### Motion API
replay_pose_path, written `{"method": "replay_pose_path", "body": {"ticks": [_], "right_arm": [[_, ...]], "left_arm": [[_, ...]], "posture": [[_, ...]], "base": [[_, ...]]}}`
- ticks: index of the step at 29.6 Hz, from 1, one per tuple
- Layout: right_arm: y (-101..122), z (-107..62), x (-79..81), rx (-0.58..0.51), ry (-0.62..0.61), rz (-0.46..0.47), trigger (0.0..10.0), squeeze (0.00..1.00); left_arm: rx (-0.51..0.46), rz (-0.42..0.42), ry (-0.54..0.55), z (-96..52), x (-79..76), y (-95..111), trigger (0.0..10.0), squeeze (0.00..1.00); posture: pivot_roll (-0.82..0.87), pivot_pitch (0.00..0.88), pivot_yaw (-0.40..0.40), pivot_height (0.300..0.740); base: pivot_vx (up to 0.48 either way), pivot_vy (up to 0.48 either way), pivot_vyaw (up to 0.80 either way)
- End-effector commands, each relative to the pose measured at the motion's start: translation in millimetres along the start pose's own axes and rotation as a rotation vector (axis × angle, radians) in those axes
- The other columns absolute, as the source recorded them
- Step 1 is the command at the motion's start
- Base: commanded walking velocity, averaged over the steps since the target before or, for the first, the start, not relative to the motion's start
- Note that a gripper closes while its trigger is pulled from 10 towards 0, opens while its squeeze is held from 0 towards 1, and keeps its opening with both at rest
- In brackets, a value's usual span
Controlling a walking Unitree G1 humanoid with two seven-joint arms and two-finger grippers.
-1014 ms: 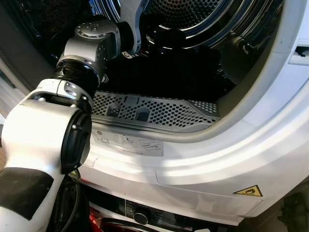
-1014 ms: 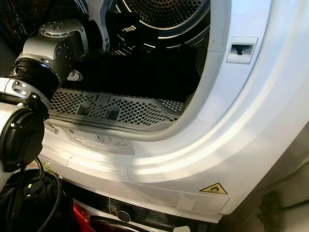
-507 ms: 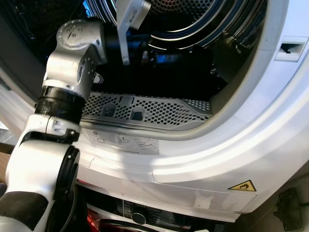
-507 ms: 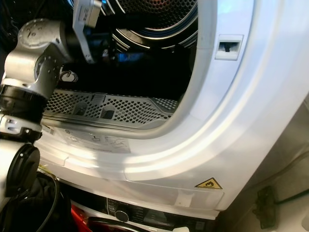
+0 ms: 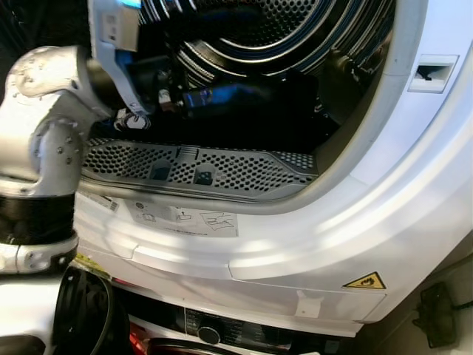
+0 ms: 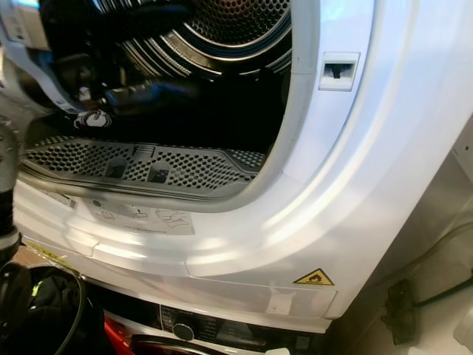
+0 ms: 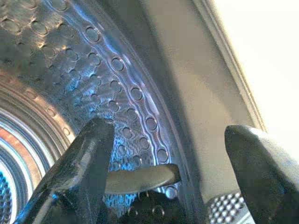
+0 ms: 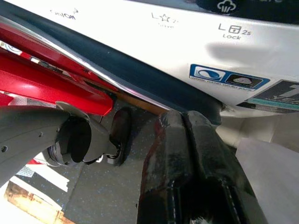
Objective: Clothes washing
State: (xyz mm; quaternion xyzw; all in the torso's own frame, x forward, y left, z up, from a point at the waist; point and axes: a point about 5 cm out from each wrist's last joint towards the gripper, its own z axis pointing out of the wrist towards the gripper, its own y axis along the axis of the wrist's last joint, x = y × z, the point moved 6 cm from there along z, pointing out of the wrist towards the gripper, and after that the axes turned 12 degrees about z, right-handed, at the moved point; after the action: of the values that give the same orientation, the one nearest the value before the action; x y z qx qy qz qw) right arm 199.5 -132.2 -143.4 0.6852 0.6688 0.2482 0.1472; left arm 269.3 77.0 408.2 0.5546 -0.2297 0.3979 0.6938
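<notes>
My left gripper (image 7: 168, 154) is inside the dryer drum (image 5: 295, 29), fingers spread wide and grasping nothing. My right gripper (image 8: 187, 154) hangs clenched beside the lower machine's control panel (image 8: 187, 51).

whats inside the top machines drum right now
The left gripper, fingers open, reaches inside the perforated drum. No clothes show on the visible metal wall; the dark drum bottom behind the lint filter grille is hidden.

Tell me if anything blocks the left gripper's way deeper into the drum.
Nothing visible does. The left gripper is already past the door opening with its fingers spread, facing the perforated drum wall. Between the fingers sits a grey drum paddle. No clothes can be made out ahead of it.
</notes>
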Motion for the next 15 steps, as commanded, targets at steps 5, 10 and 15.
{"method": "replay_pose_path", "body": {"ticks": [5,10,15], "right_arm": [[-0.1,0.8,6.3,0.007,0.017,-0.014,10.0,0.00],[1.6,1.6,11.2,0.004,0.031,-0.025,10.0,0.00],[2.1,1.9,13.8,0.003,0.034,-0.028,10.0,0.00]], "left_arm": [[0.154,-0.076,0.013,-12.5,-32.3,-10.9,10.0,0.00],[0.378,-0.061,-0.014,-33.4,-57.6,-42.2,10.0,0.00],[0.513,0.161,0.117,-36.6,-47.9,-62.6,10.0,0.00]], "posture": [[0.14,0.000,0.081,0.740],[0.16,0.000,0.083,0.740],[0.17,0.000,0.088,0.740]], "base": [[0.000,0.000,0.00],[0.000,0.000,0.00],[0.000,0.000,0.00]]}}
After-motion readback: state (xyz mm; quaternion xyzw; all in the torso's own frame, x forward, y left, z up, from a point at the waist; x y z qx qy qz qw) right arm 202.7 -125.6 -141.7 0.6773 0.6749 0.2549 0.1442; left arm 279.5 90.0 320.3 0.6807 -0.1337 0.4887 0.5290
